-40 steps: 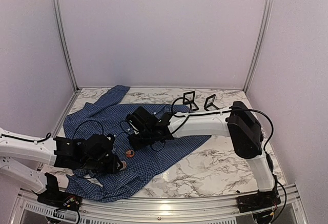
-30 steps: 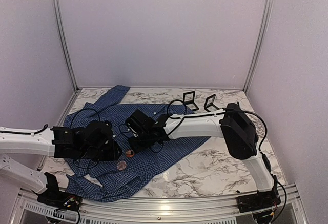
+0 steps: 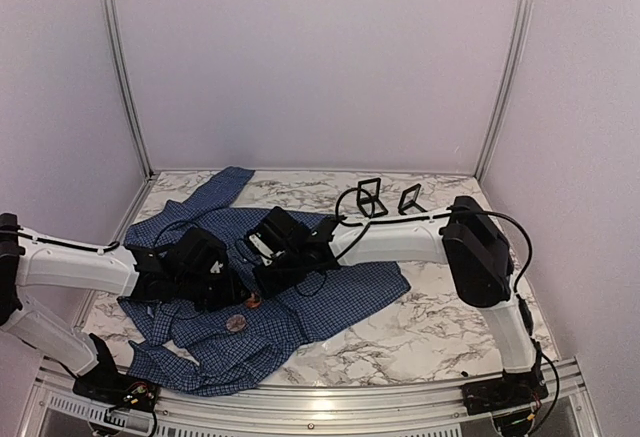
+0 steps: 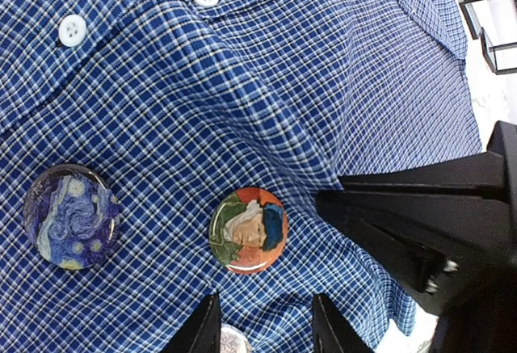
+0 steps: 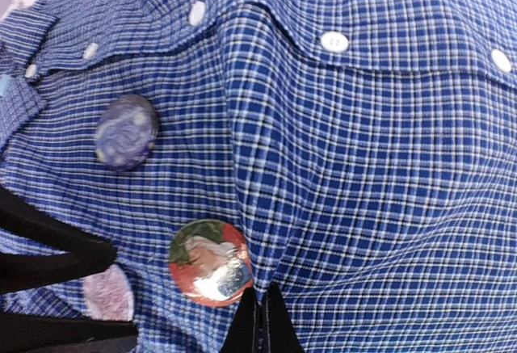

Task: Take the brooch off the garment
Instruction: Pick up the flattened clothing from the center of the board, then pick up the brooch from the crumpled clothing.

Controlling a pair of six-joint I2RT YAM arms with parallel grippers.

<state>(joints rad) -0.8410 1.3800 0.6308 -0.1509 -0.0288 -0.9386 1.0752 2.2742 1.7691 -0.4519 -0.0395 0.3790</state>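
Note:
The garment (image 3: 320, 292), a dark blue checked shirt, lies crumpled across the marble table. Pinned to it is the brooch (image 4: 248, 230), a small round orange-rimmed badge with a painted face, also visible as the brooch (image 5: 210, 262) and the brooch (image 3: 253, 300). My right gripper (image 5: 262, 325) is shut on a raised fold of the shirt right beside the brooch's edge. My left gripper (image 4: 262, 333) is open over the cloth, and the brooch sits just beyond its fingertips. Nothing is between its fingers (image 4: 202, 329) except the flat shirt and part of the pale pinkish badge underneath.
A blue swirl-painted badge (image 4: 71, 216) and a pale pinkish badge (image 5: 107, 292) are also on the shirt, close to the brooch. Pale buttons (image 4: 72, 30) run along the placket. Two small black square frames (image 3: 370, 197) stand at the table's back.
My right gripper has closed on a fold of shirt beside the brooch. My left arm has moved up and right toward the brooch. The shirt's right side has bunched inward.

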